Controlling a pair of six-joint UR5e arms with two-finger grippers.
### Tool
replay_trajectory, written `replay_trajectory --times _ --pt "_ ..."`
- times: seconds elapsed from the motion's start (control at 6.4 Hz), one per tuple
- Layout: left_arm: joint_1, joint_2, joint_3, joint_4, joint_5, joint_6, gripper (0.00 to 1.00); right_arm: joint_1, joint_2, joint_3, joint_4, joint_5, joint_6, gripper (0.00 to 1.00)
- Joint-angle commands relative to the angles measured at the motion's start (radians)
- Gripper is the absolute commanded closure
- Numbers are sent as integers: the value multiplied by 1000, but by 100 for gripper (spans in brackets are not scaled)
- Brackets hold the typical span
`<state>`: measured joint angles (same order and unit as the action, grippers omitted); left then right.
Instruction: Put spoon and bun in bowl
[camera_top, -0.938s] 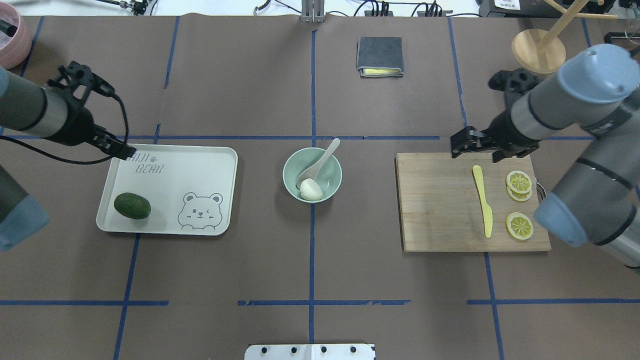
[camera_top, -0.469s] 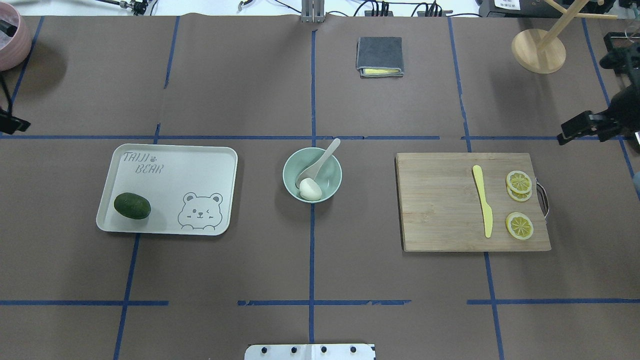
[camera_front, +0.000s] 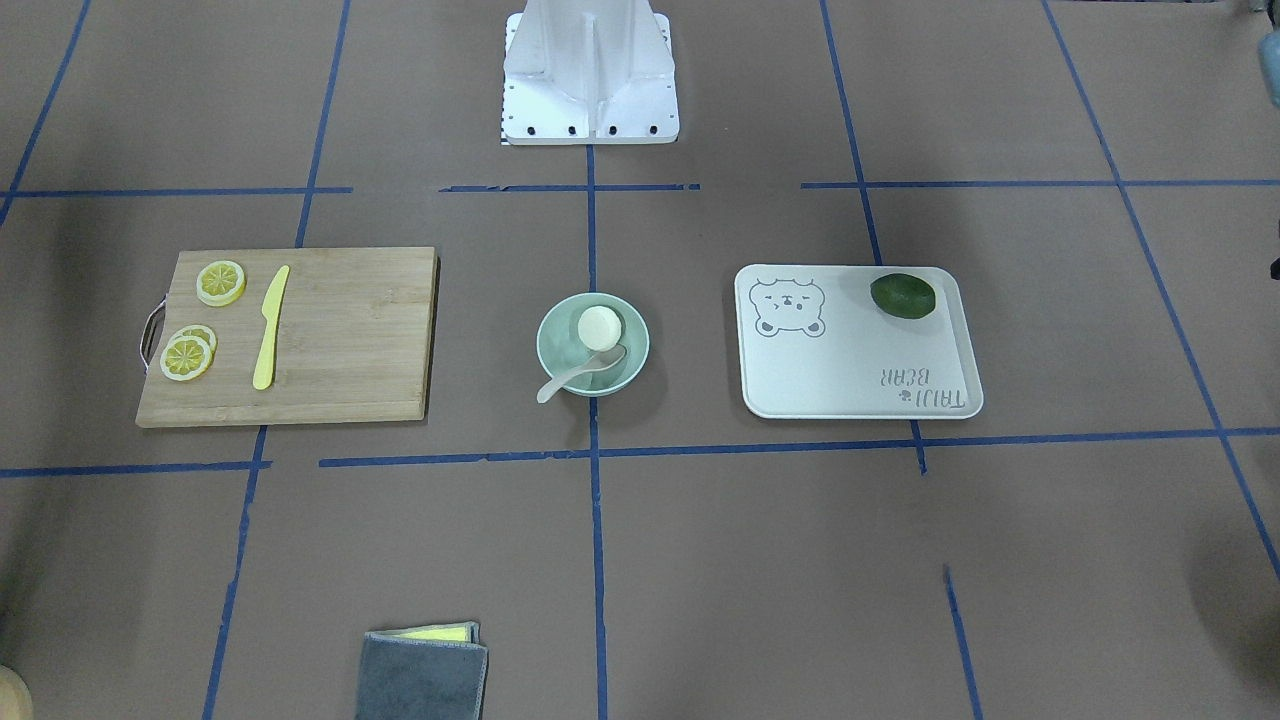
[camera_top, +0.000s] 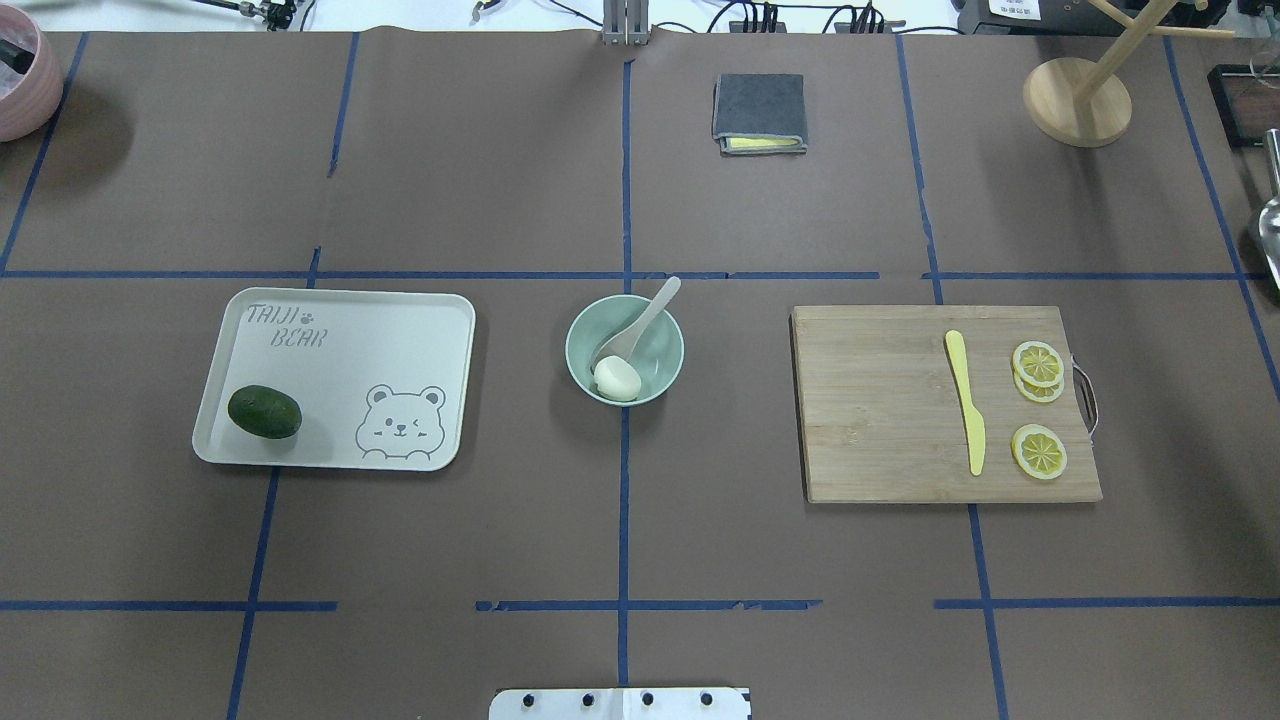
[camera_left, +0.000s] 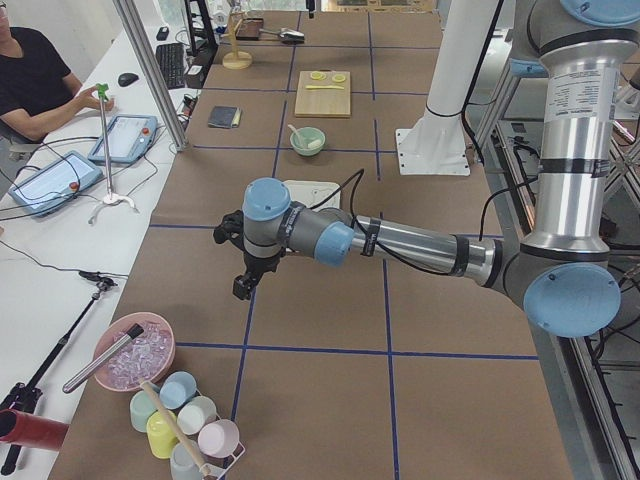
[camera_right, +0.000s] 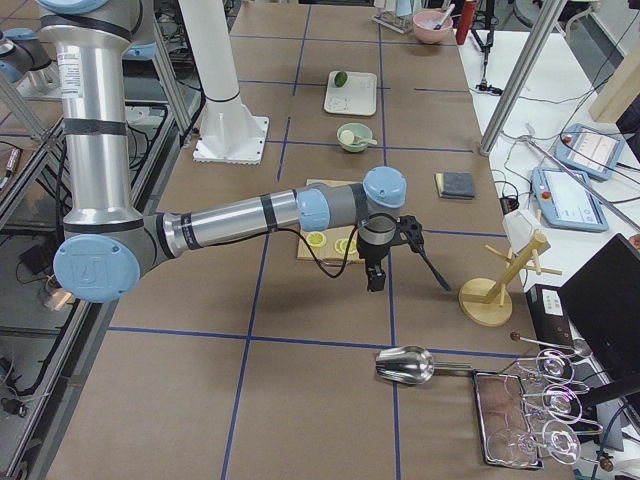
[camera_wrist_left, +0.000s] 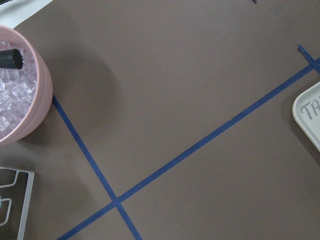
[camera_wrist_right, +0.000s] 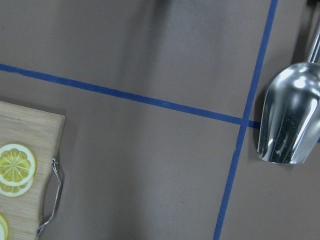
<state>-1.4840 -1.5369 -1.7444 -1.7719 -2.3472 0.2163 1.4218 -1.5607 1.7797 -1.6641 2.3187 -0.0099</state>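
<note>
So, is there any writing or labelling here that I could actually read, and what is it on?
"TAIJI BEAR", with a small paw print: in a corner of the pale tray, which also has a drawn bear face.
Sticker on the left arm: too small to read.
Sticker on the right arm: too small to read.
White label at the table's far edge: blurred.

The bowl (camera_top: 662, 352) is showing plain mint green around the white bun (camera_top: 617, 379) and beige spoon (camera_top: 645, 318). The cream tray (camera_top: 400, 340) is carrying a grey bear drawing (camera_top: 401, 422) and a dark green avocado (camera_top: 264, 411). The yellow knife (camera_top: 967, 402) and lemon slices (camera_top: 1039, 451) are lying on the tan wooden board (camera_top: 870, 400).
</note>
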Motion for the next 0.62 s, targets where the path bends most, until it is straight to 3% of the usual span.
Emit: replay_trajectory --times 0.0,0.16,0.47 --pt "-16 44 -21 11 -84 -123 0 29 -25 -25 -3 57 -30 0" --pt "-16 47 -36 8 -83 -302 0 41 -35 -25 -3 59 -30 0" --pt "-18 57 -53 -9 -39 -301 0 45 -39 -26 -3 57 -30 0"
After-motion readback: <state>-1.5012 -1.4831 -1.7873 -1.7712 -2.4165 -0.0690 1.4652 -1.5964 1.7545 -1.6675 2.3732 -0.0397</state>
